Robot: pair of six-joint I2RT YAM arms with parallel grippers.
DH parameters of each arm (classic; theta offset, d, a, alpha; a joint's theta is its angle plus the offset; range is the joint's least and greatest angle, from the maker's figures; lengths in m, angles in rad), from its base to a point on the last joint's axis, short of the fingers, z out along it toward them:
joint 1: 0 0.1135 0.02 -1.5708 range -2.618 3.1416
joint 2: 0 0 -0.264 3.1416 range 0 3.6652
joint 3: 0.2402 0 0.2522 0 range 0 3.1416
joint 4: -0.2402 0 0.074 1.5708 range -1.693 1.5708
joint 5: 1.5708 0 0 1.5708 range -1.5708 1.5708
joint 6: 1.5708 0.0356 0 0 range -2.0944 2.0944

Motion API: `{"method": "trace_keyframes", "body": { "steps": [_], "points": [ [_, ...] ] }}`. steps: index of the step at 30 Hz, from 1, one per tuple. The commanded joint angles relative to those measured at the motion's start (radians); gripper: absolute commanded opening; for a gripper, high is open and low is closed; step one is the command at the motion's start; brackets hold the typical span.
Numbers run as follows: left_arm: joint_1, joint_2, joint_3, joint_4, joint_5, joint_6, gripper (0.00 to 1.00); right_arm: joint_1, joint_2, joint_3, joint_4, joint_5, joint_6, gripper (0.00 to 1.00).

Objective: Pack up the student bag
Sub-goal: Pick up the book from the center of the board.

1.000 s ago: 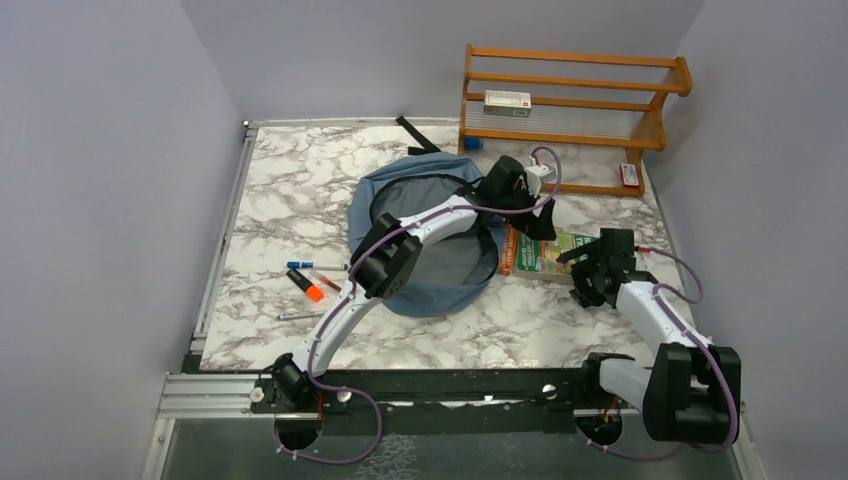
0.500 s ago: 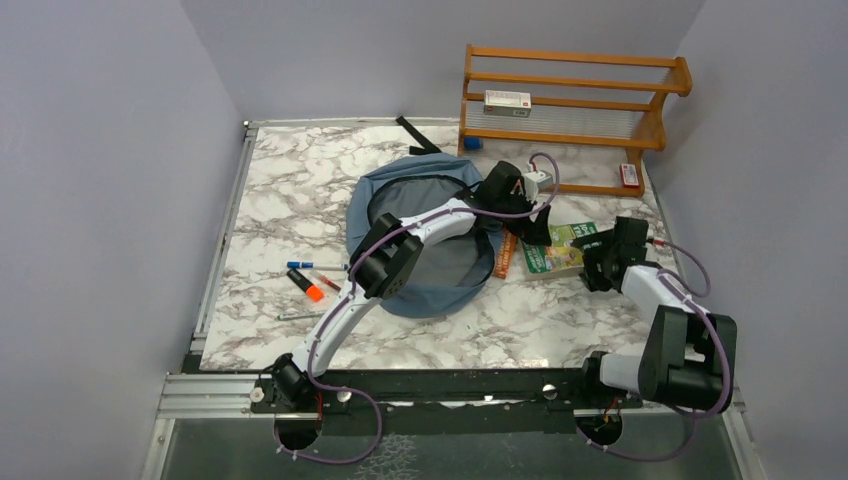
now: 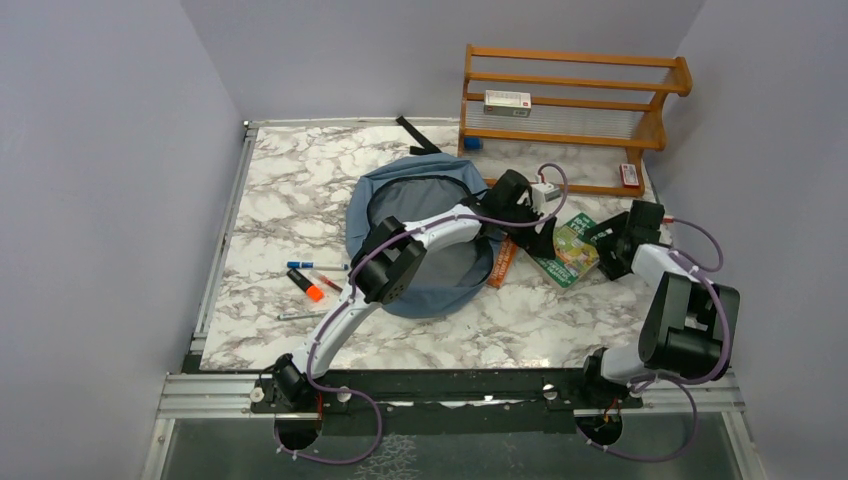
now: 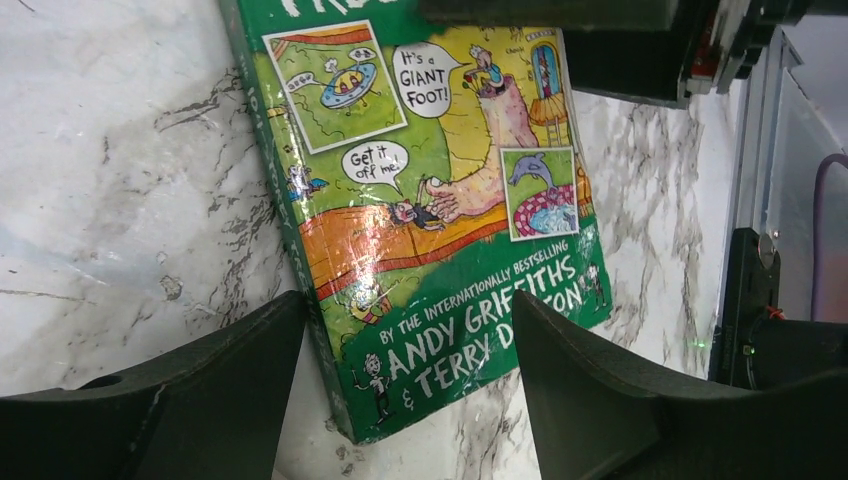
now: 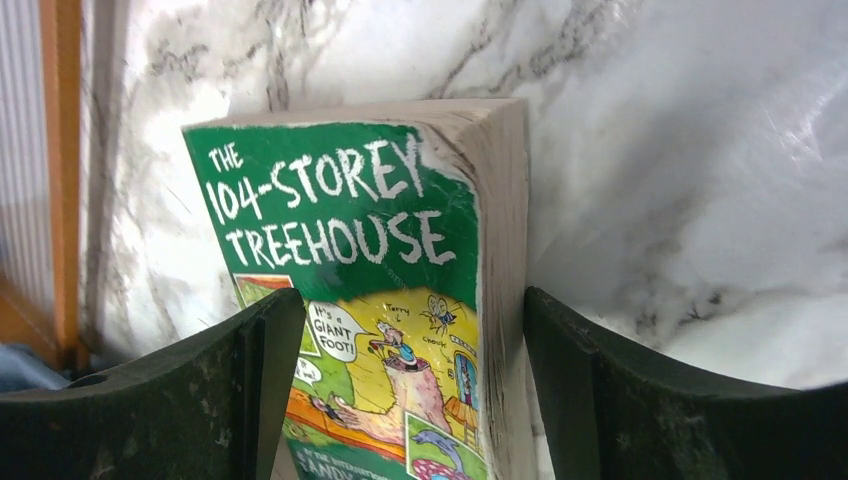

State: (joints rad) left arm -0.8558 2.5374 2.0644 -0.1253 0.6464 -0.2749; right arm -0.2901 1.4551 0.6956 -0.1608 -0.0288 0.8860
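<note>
Green paperback (image 4: 440,230) lies on marble table (image 4: 120,150); left tool (image 4: 405,310) hangs open over its lower end, right tool (image 5: 410,300) straddles top, grip unclear.

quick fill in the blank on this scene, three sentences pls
The green book is titled The 104-Storey ____.
In the top view, the student bag lies ____ of the book.
The rack at the table's far edge is made of ____.
Missing words: Treehouse; left; wood.
</note>
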Motion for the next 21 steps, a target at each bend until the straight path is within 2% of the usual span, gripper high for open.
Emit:
{"method": "trace_keyframes", "body": {
  "steps": [1,6,16,21],
  "points": [
    [-0.036,-0.027,-0.008,-0.064,0.056,-0.017,0.76,0.003,-0.070,-0.067,-0.094,-0.038,-0.056,0.85],
    [-0.036,-0.020,0.013,-0.075,0.024,-0.018,0.79,0.003,-0.099,-0.121,-0.115,-0.090,-0.063,0.85],
    [-0.025,-0.024,0.036,-0.112,-0.102,-0.005,0.79,0.003,-0.232,-0.162,-0.233,-0.006,-0.042,0.85],
    [-0.020,-0.024,0.037,-0.114,-0.101,0.001,0.79,0.003,-0.234,-0.200,-0.190,-0.057,-0.025,0.85]
  ]
}}
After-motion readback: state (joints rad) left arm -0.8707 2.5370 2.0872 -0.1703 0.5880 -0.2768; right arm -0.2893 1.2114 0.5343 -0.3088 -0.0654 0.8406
